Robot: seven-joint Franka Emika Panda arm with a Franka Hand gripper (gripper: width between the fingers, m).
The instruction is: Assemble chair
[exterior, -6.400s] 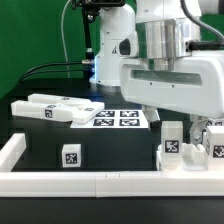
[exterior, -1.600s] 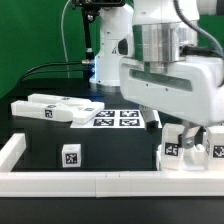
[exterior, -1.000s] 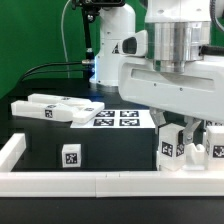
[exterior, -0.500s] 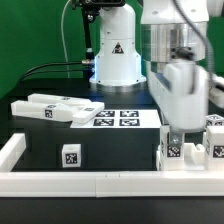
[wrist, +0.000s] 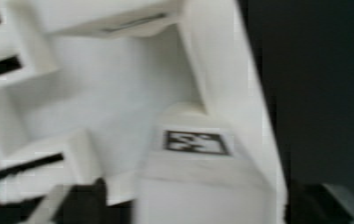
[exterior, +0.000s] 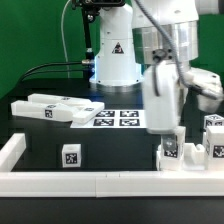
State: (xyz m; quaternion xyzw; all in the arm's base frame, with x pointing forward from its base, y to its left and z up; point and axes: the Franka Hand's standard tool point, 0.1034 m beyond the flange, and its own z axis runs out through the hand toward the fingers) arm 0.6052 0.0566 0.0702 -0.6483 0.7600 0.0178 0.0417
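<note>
Behind my work table hangs a plain green backdrop (exterior: 30, 40) that fills the upper left of the exterior view and shows again in a strip at the upper right. It is evenly lit, with no hard shadows on it. A thin pale grey upright line (exterior: 69, 30) crosses it near the upper left; pole or cable, I cannot tell. Black cables (exterior: 50, 70) curve across its lower edge at the middle left. The matte black table top (exterior: 110, 155) takes up the lower half of the frame. A long white border rail (exterior: 100, 183) runs along the bottom edge and turns up the left side. The flat white marker board (exterior: 118, 118) lies at the centre of the frame.
</note>
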